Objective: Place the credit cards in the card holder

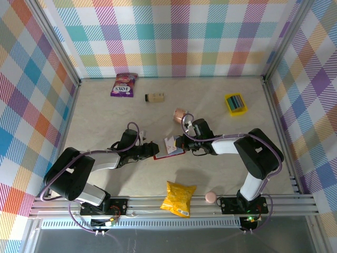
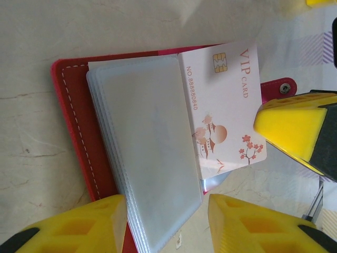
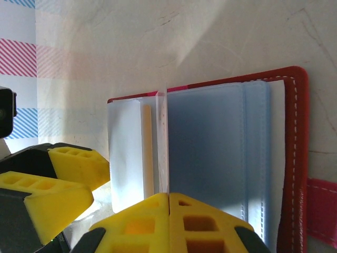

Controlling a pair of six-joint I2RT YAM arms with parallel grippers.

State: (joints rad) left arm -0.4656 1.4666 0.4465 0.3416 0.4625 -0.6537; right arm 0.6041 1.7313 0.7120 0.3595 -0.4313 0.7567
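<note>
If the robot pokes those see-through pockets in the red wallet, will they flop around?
Probably floppy: the clear pockets look like thin stacked film, fanned at their edges. Likely slippery too, since they're glossy. The red wallet lies flat and open, so it may slide when pushed.

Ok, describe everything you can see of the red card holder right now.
The red folding leather-look card holder lies open on the beige table, with white stitching along its edge. A stack of clear plastic sleeves fills the inside, and a snap tab with a metal stud sticks out sideways. A white VIP card is up on edge above the sleeves, pinched by the right end effector. The open left end effector straddles the holder's end.
</note>
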